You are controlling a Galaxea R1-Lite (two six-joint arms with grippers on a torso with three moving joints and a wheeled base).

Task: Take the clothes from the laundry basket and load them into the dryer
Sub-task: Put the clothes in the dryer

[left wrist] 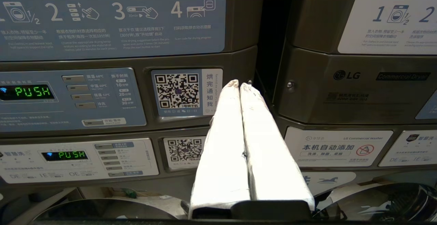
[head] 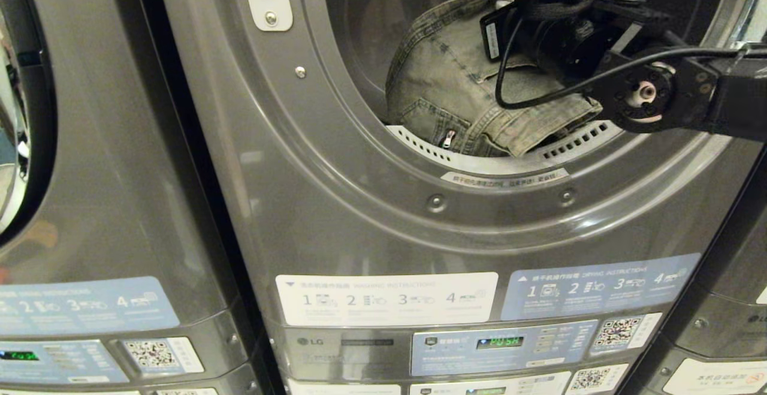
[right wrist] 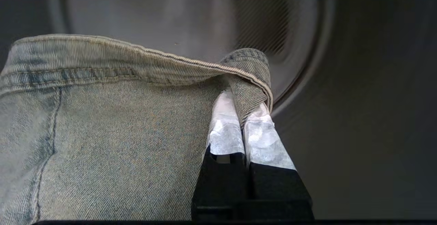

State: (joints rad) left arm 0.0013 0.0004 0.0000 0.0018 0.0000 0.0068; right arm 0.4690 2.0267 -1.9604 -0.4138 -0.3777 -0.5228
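One garment in play: faded denim jeans [head: 443,77], washed-out blue-grey with a yellowish tint, zipper showing, hanging in the dryer [head: 335,161] door opening and draping over the perforated lip at its bottom edge. Right gripper [right wrist: 244,112] is reaching into the drum, fingers clamped on a fold of the waistband. Gripper tips are hidden behind the arm in head view; drum interior is dark and blurred, laundry basket out of frame. Left gripper [left wrist: 239,85] is sitting pressed closed, empty, facing the control panels [left wrist: 68,98].
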